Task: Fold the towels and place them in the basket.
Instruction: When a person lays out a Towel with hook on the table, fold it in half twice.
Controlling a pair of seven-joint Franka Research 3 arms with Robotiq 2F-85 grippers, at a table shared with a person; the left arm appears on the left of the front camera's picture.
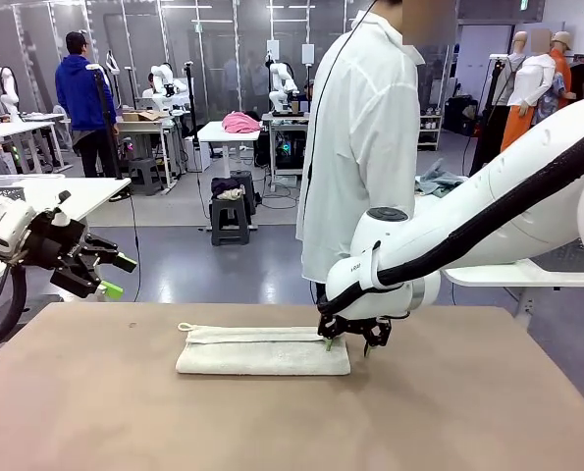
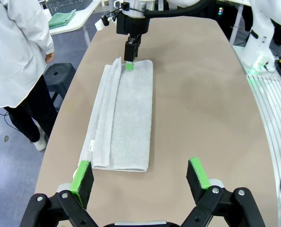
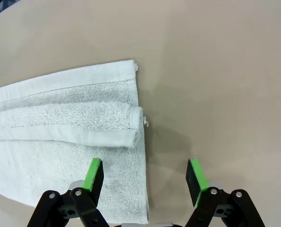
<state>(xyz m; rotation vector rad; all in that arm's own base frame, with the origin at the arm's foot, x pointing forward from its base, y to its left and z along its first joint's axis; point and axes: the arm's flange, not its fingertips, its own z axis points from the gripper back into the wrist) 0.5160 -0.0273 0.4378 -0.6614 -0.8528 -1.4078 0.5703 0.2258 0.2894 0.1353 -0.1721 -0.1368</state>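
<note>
Off-white towel (image 1: 262, 351): is lying flat on the tan table (image 1: 468, 412), folded lengthwise into a long strip, and is serving as the reference for every place below.
Towel's fold: is showing as a rolled double layer along the long edge on the person's side, with a single flat layer along the other long edge.
Corner loop (image 1: 185, 327): is sticking out at the towel's end on the robot's left.
Right gripper (image 3: 145, 175): is reaching down at the towel's end opposite the loop, its pincer standing apart; one green pad (image 3: 94, 172) is hanging over the towel's flat layer, while the other is hanging over bare table just past the end edge.
Right gripper contact: whether the pads are touching the towel I cannot tell.
Left gripper (image 2: 140, 177): is hovering beyond the towel's loop end, well apart from it, with its pincer standing wide apart and holding nothing.
Person (image 1: 360, 147): is standing in a white coat just beyond the towel's rolled long edge, at the table's far side.
Mint green towel (image 2: 62, 19): is lying on a white side table, well away from the off-white towel, past the person.
Dark mesh basket (image 2: 60, 5): is standing just behind the mint green towel, cut by the picture's top edge.
</note>
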